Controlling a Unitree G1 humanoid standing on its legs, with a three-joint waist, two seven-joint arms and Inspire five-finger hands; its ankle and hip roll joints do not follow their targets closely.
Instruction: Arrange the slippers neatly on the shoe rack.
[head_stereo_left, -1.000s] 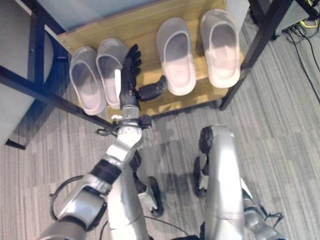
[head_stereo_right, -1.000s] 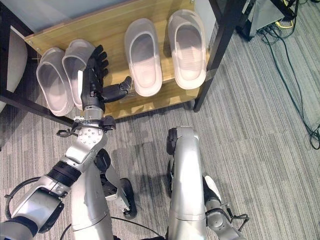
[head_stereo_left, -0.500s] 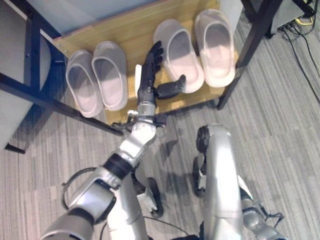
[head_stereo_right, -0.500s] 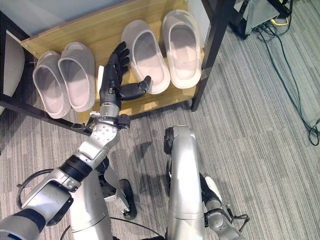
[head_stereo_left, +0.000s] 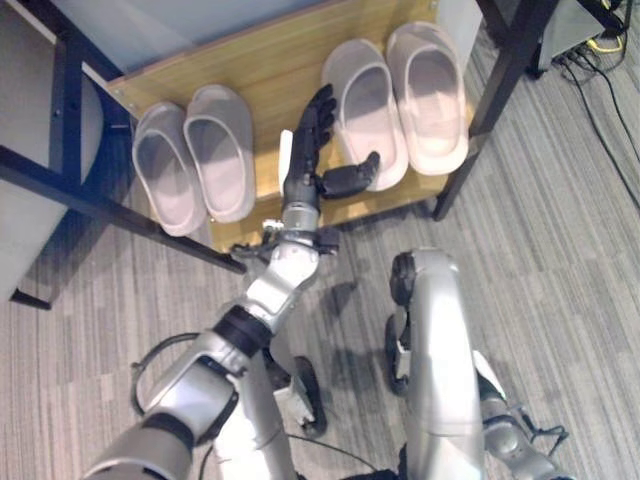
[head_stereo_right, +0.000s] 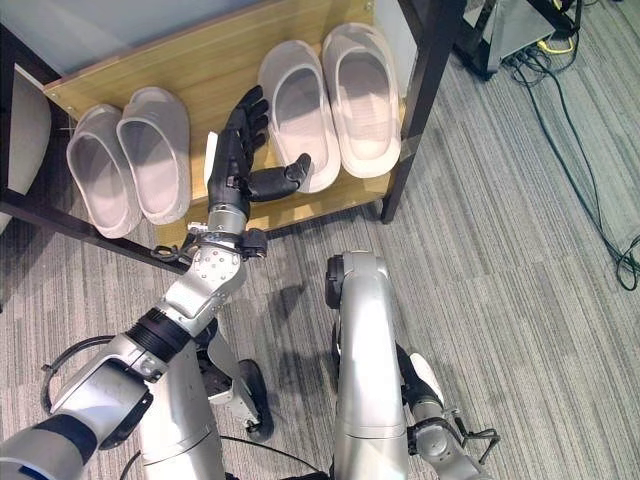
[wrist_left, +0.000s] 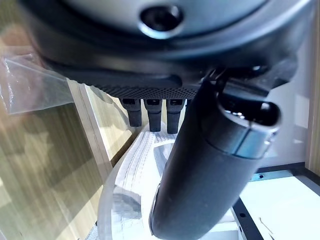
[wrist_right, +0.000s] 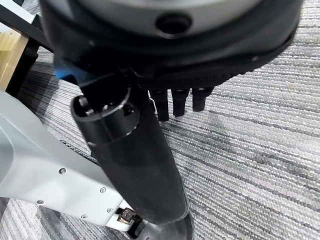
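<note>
Grey carpet (head_stereo_left: 560, 250) lies around a low wooden shoe rack (head_stereo_left: 255, 55) set between dark frame legs. Four pale slippers are seen on the rack: a left pair (head_stereo_left: 195, 155), side by side and a little slanted, and a right pair (head_stereo_left: 400, 95), close together with toes pointing away from the robot. The left hand (head_stereo_left: 308, 160) is held over the bare wood between the pairs, fingers straight and thumb spread toward the nearer right slipper (head_stereo_right: 298, 112); nothing is gripped, and whether the thumb touches that slipper cannot be told. The right hand (wrist_right: 165, 95) hangs low over the carpet, fingers straight and empty.

The step in hand is judged to be a final nudging of the right pair into line. Next, a gentle sideways push with flat fingers would be called for, if any correction is needed, without disturbing the neighbouring slipper.
</note>
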